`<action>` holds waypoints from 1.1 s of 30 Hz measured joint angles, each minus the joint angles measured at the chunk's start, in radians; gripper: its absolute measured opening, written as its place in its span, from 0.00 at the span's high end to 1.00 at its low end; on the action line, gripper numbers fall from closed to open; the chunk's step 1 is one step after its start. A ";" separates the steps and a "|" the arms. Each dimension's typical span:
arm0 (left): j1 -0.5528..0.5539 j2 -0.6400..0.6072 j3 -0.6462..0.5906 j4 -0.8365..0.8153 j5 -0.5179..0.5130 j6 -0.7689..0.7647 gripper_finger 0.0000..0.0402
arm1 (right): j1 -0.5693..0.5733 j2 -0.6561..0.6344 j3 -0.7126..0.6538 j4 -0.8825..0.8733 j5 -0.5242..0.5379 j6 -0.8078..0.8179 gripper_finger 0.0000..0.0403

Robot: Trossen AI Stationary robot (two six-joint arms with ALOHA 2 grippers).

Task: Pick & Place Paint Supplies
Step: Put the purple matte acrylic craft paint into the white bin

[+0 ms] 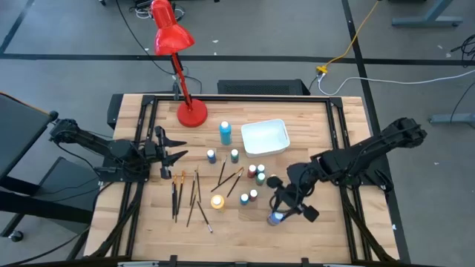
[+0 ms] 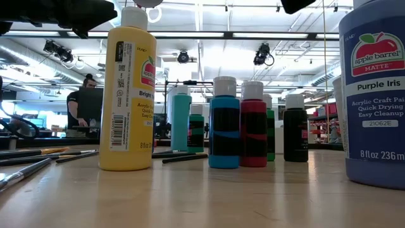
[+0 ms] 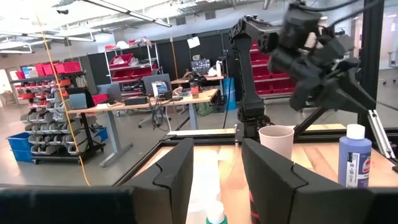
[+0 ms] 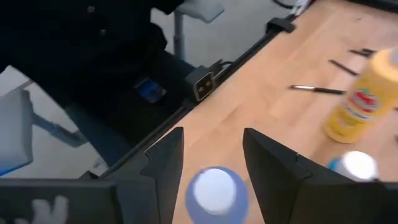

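Small paint bottles (image 1: pixel 252 178) stand mid-table, with a taller blue one (image 1: pixel 225 132) behind them and a yellow one (image 1: pixel 217 202) nearer the front. Thin brushes (image 1: pixel 187 194) lie flat to the left of them. My right gripper (image 4: pixel 214 155) hovers open over a tall purple bottle (image 1: pixel 276 218) near the front. That bottle's white cap (image 4: pixel 214 190) shows below, between the fingers, and I see no touch. My left gripper (image 1: pixel 180 148) hangs open and roughly level at the left, above the table, with nothing between its fingers (image 3: pixel 174 180).
A white tray (image 1: pixel 265 137) sits at the back centre, a red desk lamp (image 1: pixel 191 113) at the back left, and a paper cup (image 3: pixel 277 143) among the bottles. Black rails (image 1: pixel 349 148) frame the table. Bare wood lies at the front left and far right.
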 joint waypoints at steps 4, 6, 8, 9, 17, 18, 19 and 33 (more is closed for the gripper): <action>0.000 0.000 0.000 0.000 0.000 -0.024 0.64 | 0.029 0.012 -0.001 0.003 0.005 -0.007 0.58; 0.000 0.000 0.000 0.000 0.000 -0.034 0.64 | 0.034 0.013 -0.001 0.002 0.007 -0.007 0.58; 0.000 0.000 0.000 0.000 0.000 -0.041 0.64 | 0.038 0.013 -0.001 0.000 0.008 -0.001 0.58; 0.000 0.000 0.000 0.000 0.000 -0.049 0.64 | 0.039 0.013 -0.001 0.000 0.008 0.002 0.58; 0.000 0.000 0.000 0.000 0.000 -0.067 0.64 | 0.039 0.014 -0.046 0.048 0.009 0.040 0.58; 0.000 0.000 0.000 0.000 0.000 -0.067 0.64 | 0.039 0.014 -0.059 0.066 0.009 0.043 0.58; 0.000 0.000 0.000 0.000 0.000 -0.067 0.64 | 0.038 0.014 -0.073 0.095 0.009 0.049 0.58; 0.000 0.013 0.001 0.000 0.000 -0.068 0.64 | 0.038 0.013 -0.106 0.193 0.010 0.053 0.58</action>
